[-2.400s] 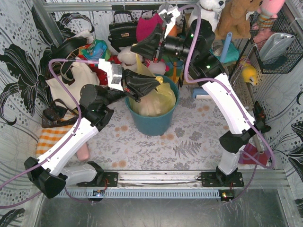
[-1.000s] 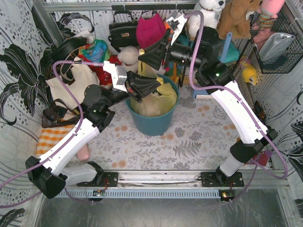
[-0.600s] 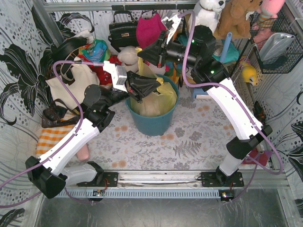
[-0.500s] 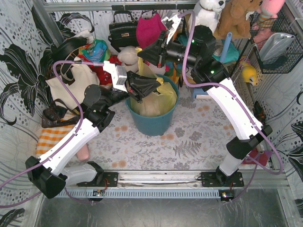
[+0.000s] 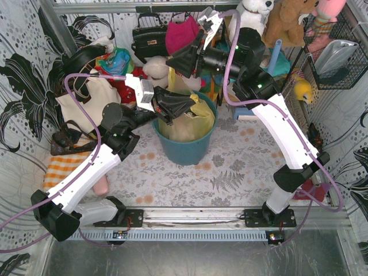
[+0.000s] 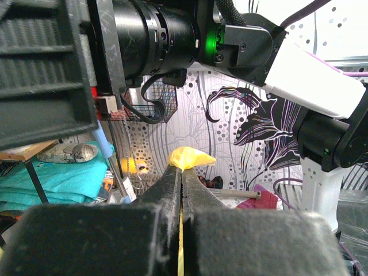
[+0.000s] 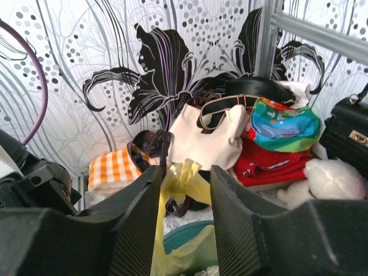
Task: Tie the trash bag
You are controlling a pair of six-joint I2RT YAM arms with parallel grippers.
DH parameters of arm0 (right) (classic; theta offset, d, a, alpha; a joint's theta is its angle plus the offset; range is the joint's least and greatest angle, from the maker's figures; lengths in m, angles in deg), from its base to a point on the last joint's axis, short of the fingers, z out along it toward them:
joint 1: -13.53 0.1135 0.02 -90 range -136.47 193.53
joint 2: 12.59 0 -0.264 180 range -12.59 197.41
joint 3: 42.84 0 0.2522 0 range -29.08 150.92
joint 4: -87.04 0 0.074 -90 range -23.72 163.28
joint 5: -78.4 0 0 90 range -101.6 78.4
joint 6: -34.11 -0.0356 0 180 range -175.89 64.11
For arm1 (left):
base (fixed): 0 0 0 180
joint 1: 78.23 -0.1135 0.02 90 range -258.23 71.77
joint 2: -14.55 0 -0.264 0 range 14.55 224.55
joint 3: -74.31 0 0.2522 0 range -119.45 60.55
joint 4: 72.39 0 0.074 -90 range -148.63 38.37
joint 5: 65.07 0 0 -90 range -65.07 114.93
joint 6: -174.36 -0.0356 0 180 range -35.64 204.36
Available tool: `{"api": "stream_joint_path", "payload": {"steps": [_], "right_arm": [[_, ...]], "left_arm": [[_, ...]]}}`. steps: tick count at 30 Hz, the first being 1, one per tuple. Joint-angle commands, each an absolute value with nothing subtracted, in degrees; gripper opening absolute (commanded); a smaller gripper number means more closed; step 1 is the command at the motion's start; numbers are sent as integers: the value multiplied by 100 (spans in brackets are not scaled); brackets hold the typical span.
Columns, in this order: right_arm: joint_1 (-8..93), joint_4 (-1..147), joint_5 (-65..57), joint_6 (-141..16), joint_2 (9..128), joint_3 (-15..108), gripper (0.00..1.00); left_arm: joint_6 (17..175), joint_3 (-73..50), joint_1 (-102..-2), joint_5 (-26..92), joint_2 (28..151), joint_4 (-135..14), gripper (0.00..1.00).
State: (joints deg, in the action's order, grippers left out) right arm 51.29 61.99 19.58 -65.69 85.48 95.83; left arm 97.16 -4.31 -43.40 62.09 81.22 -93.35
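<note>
In the top view, the trash bag (image 5: 198, 118) is seen upright in a teal bin (image 5: 187, 148) on the patterned table (image 5: 241, 167), with its mouth upward. One thin yellow flap (image 5: 172, 80) stands up toward the right gripper (image 5: 171, 63). The left gripper (image 5: 190, 103) is held over the rim. Handbags and plush toys are crowded behind.

At the left wrist, the left gripper (image 6: 181, 172) is clamped on a crumpled flap tip, just under the right arm (image 6: 172, 34).

At the right wrist, the right gripper (image 7: 184, 190) is held apart, with the translucent flap rising between its ribbed fingers (image 7: 135, 230). A cream tote bag (image 7: 201, 135) lies beyond.
</note>
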Motion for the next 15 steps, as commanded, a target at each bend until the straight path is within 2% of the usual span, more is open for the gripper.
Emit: {"api": "stream_joint_path", "payload": {"steps": [1, 3, 5, 6, 8, 10, 15], "right_arm": [[5150, 6154, 1811, -6442, 8685, 9904, 22], [5150, 6143, 1811, -6439, 8670, 9899, 6], [5151, 6140, 1819, -6450, 8644, 9890, 4], [5150, 6142, 1832, -6446, 8627, 9889, 9], [5150, 6115, 1860, -6456, 8604, 9894, 30], [5151, 6047, 1864, -6476, 8590, 9922, 41], [5150, 5925, 1890, -6490, 8551, 9819, 43]], "left_arm": [[9763, -454, -4352, 6292, 8111, -9583, 0], [9763, -449, -4358, 6291, 8106, -9581, 0], [9763, -446, -4355, 6286, 8106, -9582, 0], [9763, -452, -4356, 6284, 8112, -9581, 0], [9763, -450, -4352, 6294, 8115, -9586, 0], [9763, -455, -4354, 6281, 8123, -9589, 0], [9776, -440, -4353, 6282, 8125, -9610, 0]]}}
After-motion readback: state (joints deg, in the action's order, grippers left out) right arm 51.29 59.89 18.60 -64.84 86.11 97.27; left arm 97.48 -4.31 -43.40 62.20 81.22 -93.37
